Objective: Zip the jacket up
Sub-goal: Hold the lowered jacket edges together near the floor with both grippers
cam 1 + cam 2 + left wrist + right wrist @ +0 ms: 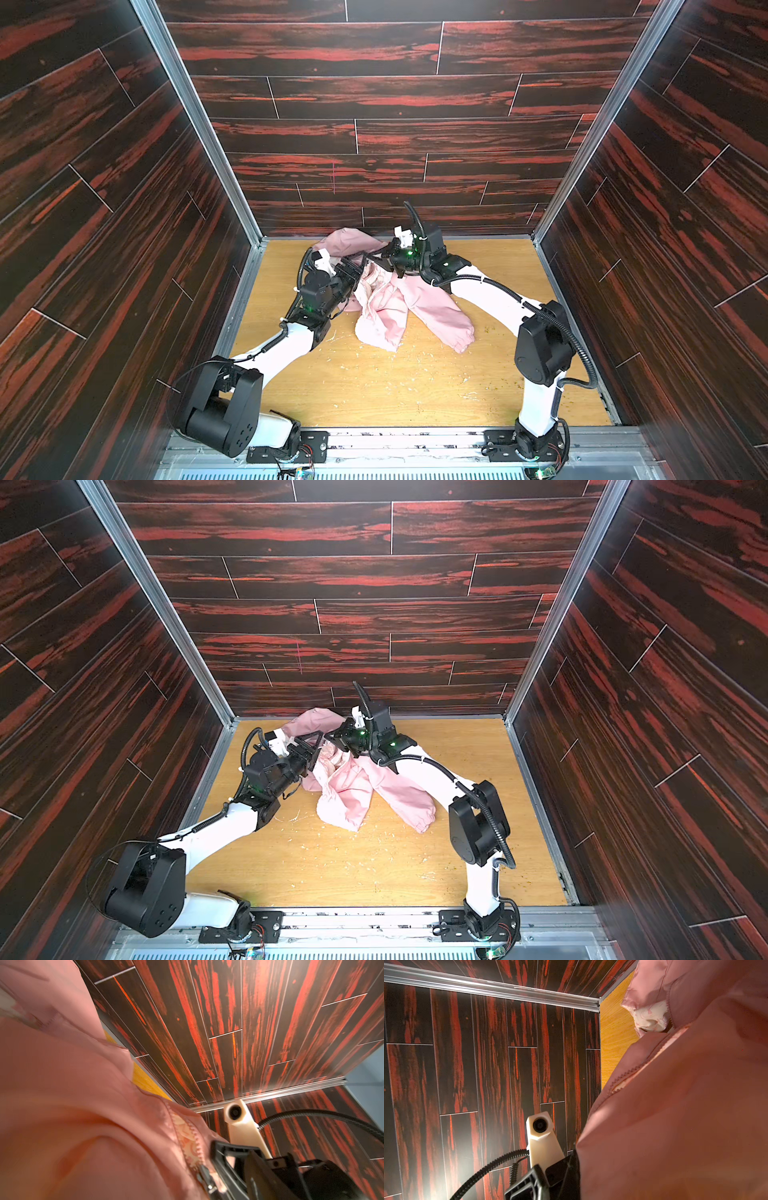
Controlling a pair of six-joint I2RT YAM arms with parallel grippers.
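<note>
Two grippers meet over the far half of the table, almost nose to nose. The right gripper is clamped tight. In the left wrist view the left gripper's finger sits hard against the zip slider, and I take the right one to be pinching the jacket at the zip edge. Whether it has the pull tab itself I cannot make out. The left gripper, just beside it, has its jaws standing apart against the fabric, with nothing plainly caught between them.

Outward from the pair, the jacket is bunched and lifted, its front open and patterned lining showing. The zip teeth run away from the slider as one loose row, seemingly toward the hood by the back wall. That line is the long axis that matters. The rest of the garment spills toward the near side, with one sleeve flat on the table.

To my eye the left arm is nearer the slider. The pull would then go along the teeth toward the hood, and the right would need a hold behind the slider to keep the row taut.
</note>
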